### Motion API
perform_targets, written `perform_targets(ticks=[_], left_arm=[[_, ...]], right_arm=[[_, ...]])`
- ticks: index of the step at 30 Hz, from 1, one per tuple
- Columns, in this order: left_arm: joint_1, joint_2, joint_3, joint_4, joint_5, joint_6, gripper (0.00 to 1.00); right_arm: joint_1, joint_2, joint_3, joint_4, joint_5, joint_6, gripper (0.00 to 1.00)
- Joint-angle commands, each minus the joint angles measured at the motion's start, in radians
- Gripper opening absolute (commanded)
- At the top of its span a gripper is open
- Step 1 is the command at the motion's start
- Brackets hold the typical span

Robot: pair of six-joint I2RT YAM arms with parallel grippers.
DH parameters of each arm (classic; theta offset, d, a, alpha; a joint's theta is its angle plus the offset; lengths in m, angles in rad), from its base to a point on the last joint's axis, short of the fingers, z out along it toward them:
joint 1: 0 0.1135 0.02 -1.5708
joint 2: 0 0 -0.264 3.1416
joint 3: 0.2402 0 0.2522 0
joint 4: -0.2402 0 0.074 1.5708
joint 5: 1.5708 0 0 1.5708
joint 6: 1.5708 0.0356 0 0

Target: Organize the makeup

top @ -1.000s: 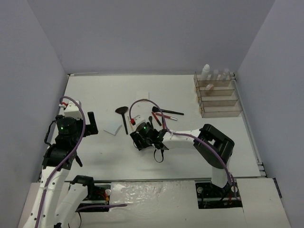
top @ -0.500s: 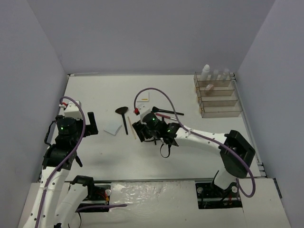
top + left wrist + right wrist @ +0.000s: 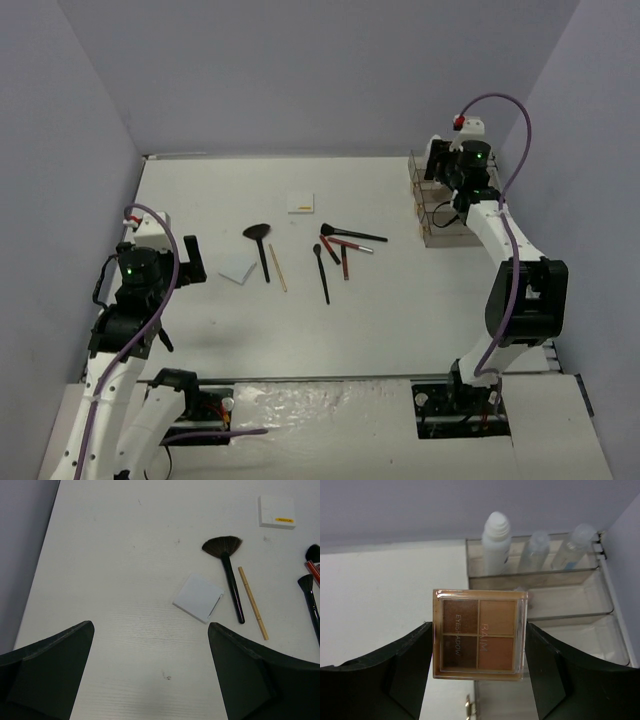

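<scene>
Palette clamped in right pincer, lid toward wrist camera; left pincer wide apart.

The brown square eyeshadow palette hangs over the clear tiered plastic organizer, whose rear tier holds one white and two clear bottles; black brushes lie mid-worktop.

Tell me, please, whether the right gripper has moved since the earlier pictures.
Yes. The right gripper has swung from the middle of the table, near the black brushes, to the far right, above the clear organizer, gripping the brown palette.
</scene>
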Motion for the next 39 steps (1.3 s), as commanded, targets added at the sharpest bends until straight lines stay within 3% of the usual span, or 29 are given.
perform_targets(ticks=[1, 12, 24, 31, 36, 39], left_arm=[[0.004, 0.0, 0.019, 0.057, 0.014, -0.006, 0.97], [0.004, 0.007, 0.026, 0.053, 0.014, -0.003, 0.97], [0.016, 0.063, 0.033, 0.058, 0.023, 0.001, 0.97], [0.02, 0.067, 0.033, 0.057, 0.02, 0.0, 0.97], [0.02, 0.05, 0.031, 0.058, 0.024, -0.002, 0.97], [0.02, 0.036, 0.028, 0.06, 0.028, -0.003, 0.97]], right_arm=[[-0.102, 0.141, 0.149, 0.204, -0.142, -0.045, 0.12], [-0.24, 0.433, 0.308, 0.325, -0.277, -0.128, 0.12], [-0.307, 0.576, 0.348, 0.412, -0.381, -0.135, 0.19], [-0.309, 0.592, 0.351, 0.388, -0.371, -0.158, 0.51], [-0.304, 0.504, 0.293, 0.387, -0.346, -0.146, 0.85], [-0.297, 0.452, 0.263, 0.373, -0.32, -0.144, 0.91]])
